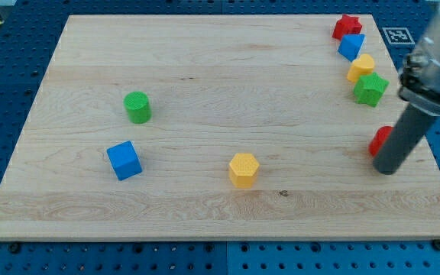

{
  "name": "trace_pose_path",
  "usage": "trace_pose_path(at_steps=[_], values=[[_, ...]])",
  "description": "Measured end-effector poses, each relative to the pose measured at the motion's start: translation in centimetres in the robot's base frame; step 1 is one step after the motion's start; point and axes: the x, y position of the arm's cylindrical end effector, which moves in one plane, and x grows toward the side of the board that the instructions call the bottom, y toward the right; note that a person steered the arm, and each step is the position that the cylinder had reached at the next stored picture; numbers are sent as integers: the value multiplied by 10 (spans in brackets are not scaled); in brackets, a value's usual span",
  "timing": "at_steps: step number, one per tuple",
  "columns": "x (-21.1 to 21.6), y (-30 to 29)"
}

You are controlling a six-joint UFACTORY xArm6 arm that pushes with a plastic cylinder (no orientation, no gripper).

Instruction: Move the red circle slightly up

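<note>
Toward the view's left of the tabletop (205, 84) stand a green cylinder (137, 107) and, below it, a blue cube (124, 160); a yellow hexagonal block (244, 169) sits near the middle bottom. At the view's top right a line of four blocks runs down the edge: a red star-like block (347, 27), a blue block (351, 46), a yellow block (361, 68) and a green star-shaped block (370, 89). The red circle (380, 140) lies below that line, near the right edge, and is largely covered by the dark rod, so only its left part shows. The arm carries no gripper, so no open or closed state applies; the tip (386, 171) rests on the board just at the lower right of the red circle, seemingly touching or nearly so. To do the step well, the tip likely needs to sit squarely beneath the block's centre and push a short way toward the view's top, stopping well before the green star. An off-centre push would probably slide the block sideways. Being round, the red circle has no visible long axis or facing direction, so its heading does not matter.
</note>
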Motion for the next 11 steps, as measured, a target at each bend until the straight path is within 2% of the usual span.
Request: trace_pose_path(at_steps=[2, 4, 5, 9, 11], values=[[2, 29], [2, 11], [1, 30], [-3, 11], [-35, 12]])
